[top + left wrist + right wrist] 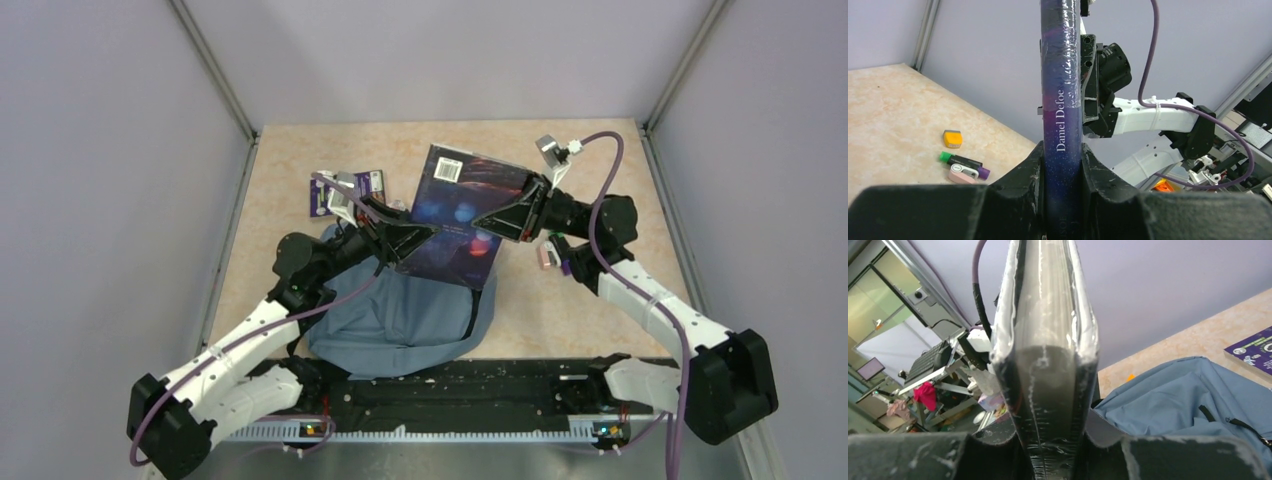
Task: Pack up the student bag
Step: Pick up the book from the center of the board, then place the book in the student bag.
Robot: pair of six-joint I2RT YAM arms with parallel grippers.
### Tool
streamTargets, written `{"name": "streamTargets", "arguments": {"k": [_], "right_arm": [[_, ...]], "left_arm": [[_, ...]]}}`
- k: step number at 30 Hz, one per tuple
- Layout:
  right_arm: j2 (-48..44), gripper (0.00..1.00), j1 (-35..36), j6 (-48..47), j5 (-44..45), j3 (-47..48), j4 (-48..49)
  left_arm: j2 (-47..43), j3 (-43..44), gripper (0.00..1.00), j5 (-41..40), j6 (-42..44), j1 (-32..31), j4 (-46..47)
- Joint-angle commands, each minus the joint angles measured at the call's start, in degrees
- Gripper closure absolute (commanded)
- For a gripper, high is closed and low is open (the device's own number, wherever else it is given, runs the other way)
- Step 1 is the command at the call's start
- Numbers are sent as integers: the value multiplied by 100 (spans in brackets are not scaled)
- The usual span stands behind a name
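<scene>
**Two grippers share one book above the bag**

The left gripper [425, 232] is clamped on the spine of the dark blue-purple, plastic-wrapped paperback book [455, 205]. The right gripper [490, 222] pinches the opposite page edge, so the book is held level between them rather than drooping from one side (probably to steer it in). The soft grey-blue fabric student bag [400, 320] lies slumped directly beneath, at the beige table's [600, 180] near edge.
</scene>
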Motion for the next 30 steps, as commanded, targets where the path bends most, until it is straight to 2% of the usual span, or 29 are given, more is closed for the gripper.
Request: {"name": "streamTargets", "arguments": {"k": [1,3,5,6,7,10,13,18,23,27,30], "right_arm": [[-305,100,60,-247,238,80,-212],[-540,100,58,-998,597,234,-1375],[-771,100,62,-2080,1319,607,-3138],[-856,100,52,-2526,1764,809,-3974],[-921,100,55,-2916,2189,1011,-4623],[-975,100,50,-3613,3512,1482,-6179],[-931,100,50,-3964,4772,1793,-7229],[-889,100,49,-4229,6377,1958,-8053],[-1060,100,49,-4355,6924,1936,-8363],[-1239,100,50,-4380,6906,1872,-8437],[-1334,100,50,-4382,6839,1801,-8451]], "left_arm": [[61,443,94,-121,758,45,-498],[12,539,59,-316,1161,-14,-1244],[-99,547,24,-877,1569,-125,-1985],[-159,532,16,-1241,1764,-216,-2333],[-193,532,12,-1766,1914,-323,-2662],[-75,564,8,-2680,2063,-713,-3445],[279,535,7,-3333,1834,-1205,-3668],[1590,1354,6,-4199,1471,-2122,-4507],[2806,2554,4,-5067,1465,-2822,-5434],[3534,3372,3,-6284,1526,-3148,-6406],[4006,3908,2,-6866,1356,-3296,-7302]]}}
